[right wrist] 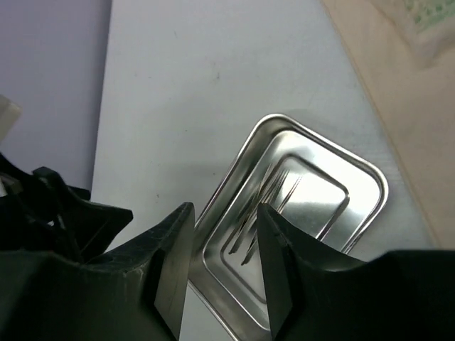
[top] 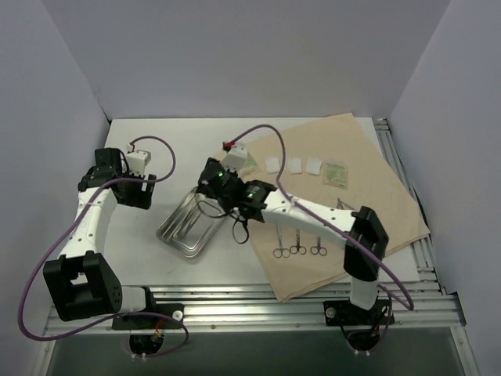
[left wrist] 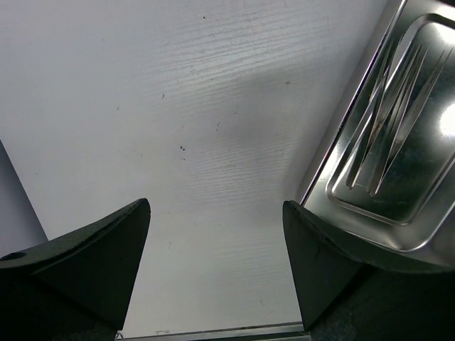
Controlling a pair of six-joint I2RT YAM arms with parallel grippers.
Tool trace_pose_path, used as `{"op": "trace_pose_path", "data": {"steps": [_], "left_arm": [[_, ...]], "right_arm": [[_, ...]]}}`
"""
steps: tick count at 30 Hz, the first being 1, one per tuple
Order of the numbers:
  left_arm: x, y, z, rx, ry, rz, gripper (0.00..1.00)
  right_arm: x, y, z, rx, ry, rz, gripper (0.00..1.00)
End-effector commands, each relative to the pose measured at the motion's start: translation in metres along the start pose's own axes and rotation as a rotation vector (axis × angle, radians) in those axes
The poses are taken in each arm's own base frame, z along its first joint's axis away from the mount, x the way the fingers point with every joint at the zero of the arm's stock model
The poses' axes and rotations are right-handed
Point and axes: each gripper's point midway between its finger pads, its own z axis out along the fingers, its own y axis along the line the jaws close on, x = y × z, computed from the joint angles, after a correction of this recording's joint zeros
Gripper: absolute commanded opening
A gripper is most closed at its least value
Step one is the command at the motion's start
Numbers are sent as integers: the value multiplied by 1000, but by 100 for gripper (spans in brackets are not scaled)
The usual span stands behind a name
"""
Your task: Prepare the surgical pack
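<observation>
You are in the loading step, as I read it. The cloth (top: 376, 180) lies spread flat over the right half of the table (top: 149, 141). The tray (top: 174, 235) sits on bare table just off the cloth's left edge, not on it. Your right arm reaches across the cloth and hangs the right gripper (right wrist: 226, 213) above the tray, its fingers partly apart with nothing between them. The tweezers (right wrist: 274, 188) lie loose in the tray's well under that gap, so that item looks delivered. Your left gripper (left wrist: 217, 209) hovers over bare table just left of the tray, fingers spread wide and empty.

What is left, by my judgement, is on the cloth: three scissors (top: 297, 249) in a row near its front edge, three gauze squares (top: 295, 164) in a row toward the back, and a green packet (top: 337, 172) just right of them. The next move calls for lifting the right gripper clear of the tray rim, then swinging it over to the scissors. They lie flat, so you need a low, square pinch on thin metal.

Some things are hard to read. From above, the right wrist covers its own fingertips and part of the tray. The tweezers overlap, so I cannot count them. The left wrist view cuts the tray off at its right edge. A second packet (right wrist: 426, 28) is cut off at the corner of the right wrist view.
</observation>
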Motion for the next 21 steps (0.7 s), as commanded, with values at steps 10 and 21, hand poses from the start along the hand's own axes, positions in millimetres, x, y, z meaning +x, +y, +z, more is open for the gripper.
{"op": "trace_pose_path", "data": {"steps": [10, 21], "left_arm": [[-16, 18, -19, -86, -37, -3, 85], [-11, 17, -3, -67, 4, -20, 85]], "right_arm": [[-83, -146, 26, 72, 198, -282, 40], [-21, -204, 79, 255, 428, -445, 33]]}}
